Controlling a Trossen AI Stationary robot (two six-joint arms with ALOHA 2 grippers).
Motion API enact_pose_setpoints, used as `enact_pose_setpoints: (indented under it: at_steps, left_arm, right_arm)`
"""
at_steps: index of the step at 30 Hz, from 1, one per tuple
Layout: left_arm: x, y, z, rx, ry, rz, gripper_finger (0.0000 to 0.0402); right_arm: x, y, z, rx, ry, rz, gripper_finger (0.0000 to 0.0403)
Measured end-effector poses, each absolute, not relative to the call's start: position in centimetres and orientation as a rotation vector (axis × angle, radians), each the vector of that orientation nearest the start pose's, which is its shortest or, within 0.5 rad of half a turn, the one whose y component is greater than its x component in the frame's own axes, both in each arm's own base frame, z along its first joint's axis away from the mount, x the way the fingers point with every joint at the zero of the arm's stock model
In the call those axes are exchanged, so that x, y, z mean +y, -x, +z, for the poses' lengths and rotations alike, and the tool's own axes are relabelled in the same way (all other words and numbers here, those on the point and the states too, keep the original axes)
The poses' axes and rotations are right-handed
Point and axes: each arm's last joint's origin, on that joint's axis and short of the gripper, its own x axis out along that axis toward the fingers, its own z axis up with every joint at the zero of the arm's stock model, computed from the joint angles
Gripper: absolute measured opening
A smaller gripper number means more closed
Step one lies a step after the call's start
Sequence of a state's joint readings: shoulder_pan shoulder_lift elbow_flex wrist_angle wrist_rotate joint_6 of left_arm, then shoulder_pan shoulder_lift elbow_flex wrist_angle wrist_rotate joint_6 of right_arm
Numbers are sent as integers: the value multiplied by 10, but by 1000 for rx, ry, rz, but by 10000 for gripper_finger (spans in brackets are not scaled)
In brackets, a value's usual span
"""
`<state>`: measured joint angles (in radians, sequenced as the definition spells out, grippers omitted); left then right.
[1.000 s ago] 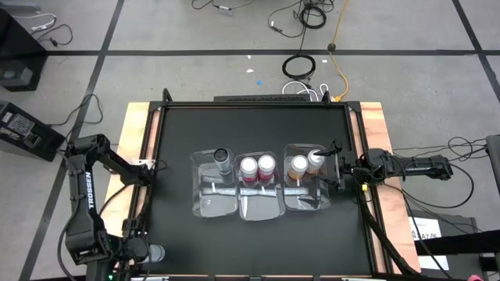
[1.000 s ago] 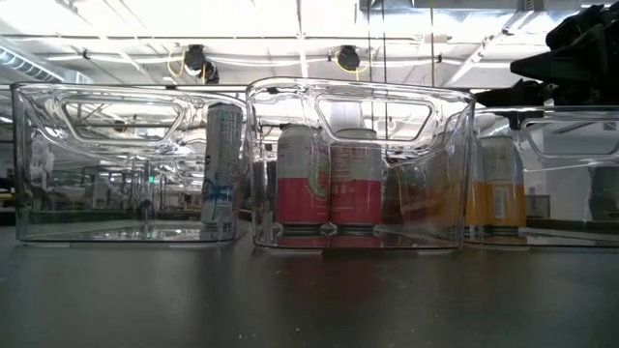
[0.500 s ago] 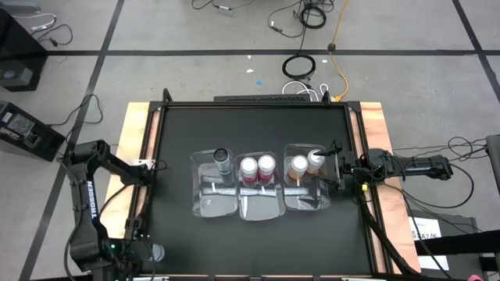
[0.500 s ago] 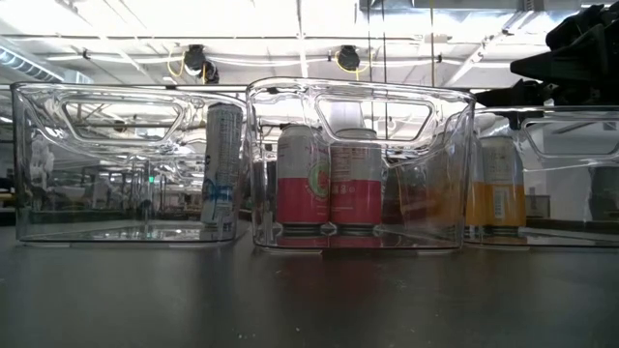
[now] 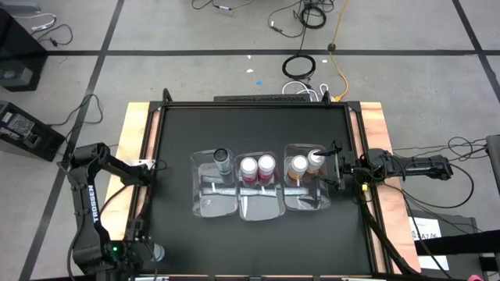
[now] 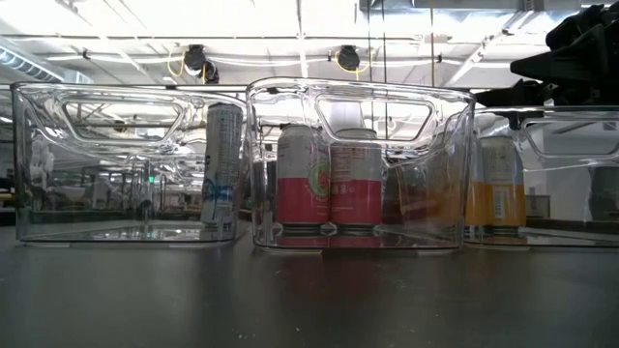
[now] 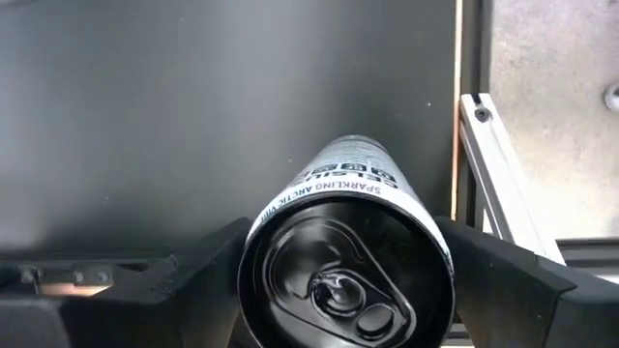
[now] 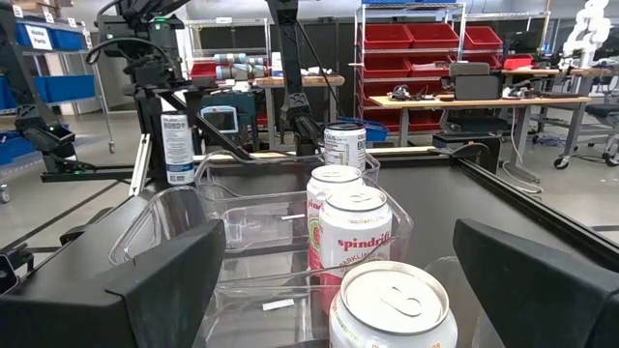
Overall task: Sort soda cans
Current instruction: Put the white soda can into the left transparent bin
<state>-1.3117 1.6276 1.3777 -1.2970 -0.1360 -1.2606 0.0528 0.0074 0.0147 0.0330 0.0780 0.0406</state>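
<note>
Now the left gripper (image 7: 343, 290), off the table's left front corner, is clamping its two dark fingers (image 7: 503, 280) on a slim silver-grey soda can (image 7: 348, 242).

Thin aluminium, it is looking light, smooth and easily dented, so holding it across mid-body seems wise; its long axis is running straight out from the wrist, with the dark pull-tab top facing the camera. Moving rightward, three clear rectangular plastic bins (image 5: 214, 204) are holding upright cans: one silver-grey can (image 5: 223, 160), two red-pink cans (image 5: 258, 166), two orange-brown cans (image 5: 305, 163). Furthest right, the right gripper (image 5: 336, 165) is hanging by the orange pair, fingers wide apart, empty.
</note>
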Motion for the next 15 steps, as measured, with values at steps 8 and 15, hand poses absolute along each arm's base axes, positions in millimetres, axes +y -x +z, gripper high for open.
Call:
enact_pose_setpoints:
  at_steps: [8, 15]
  left_arm:
    - [-279, -79, 268, 1427, -72, -55, 320]
    - [-280, -80, 268, 1411, -73, -52, 320]
  right_arm:
    - [3, -97, 171, -40, -43, -24, 398]
    - [3, -97, 171, -40, -43, -24, 398]
